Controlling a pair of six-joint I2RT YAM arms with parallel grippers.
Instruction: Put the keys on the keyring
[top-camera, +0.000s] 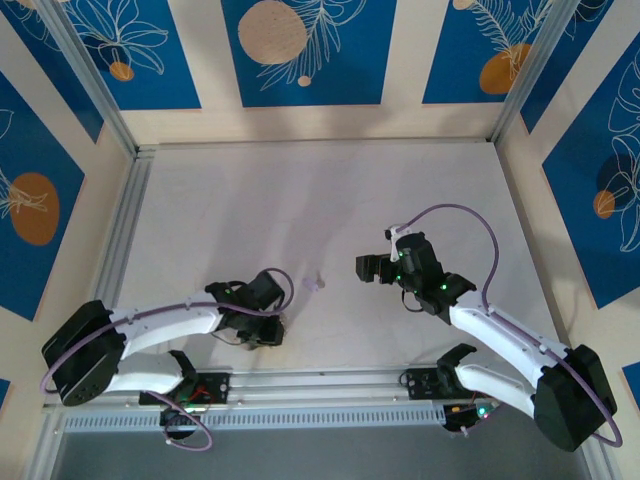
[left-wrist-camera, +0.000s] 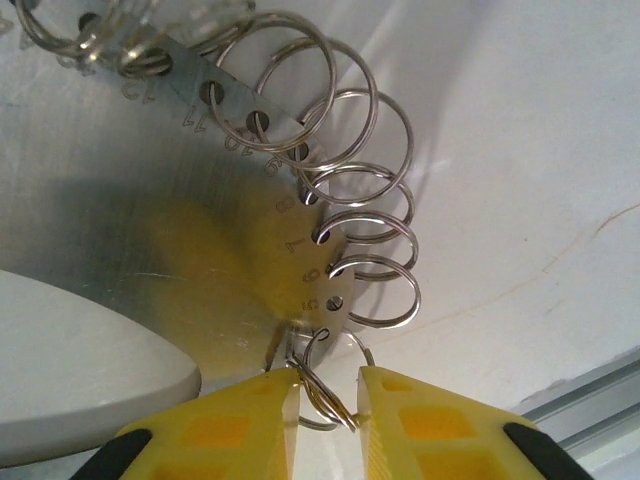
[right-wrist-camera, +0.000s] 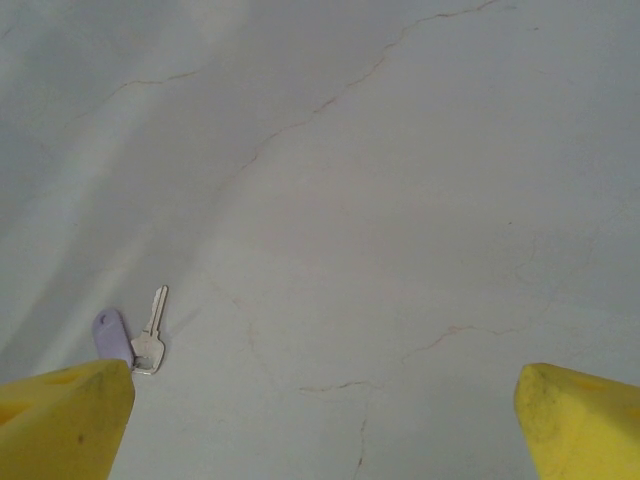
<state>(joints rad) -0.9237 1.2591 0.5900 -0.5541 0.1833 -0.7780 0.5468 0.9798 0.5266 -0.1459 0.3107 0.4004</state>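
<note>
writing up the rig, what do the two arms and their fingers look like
Both the left arm and the right arm have white curved links joined by black housings, with a thin purple cable looping along each. Small green lights glow on the right arm. The fingers are blocky bright yellow with black behind.

Pale grey-white matt table top: faint hairline cracks branching across it, seen close in the right wrist view. Ribbed aluminium rail along near edge; a stretch of it at lower right of left wrist view. Similar aluminium channel down left side. Two slanting aluminium posts at the back corners. Cream walls with blue rectangular panels, white line-drawn leaves. Peach disc on back panel; orange disc on left wall.
</note>
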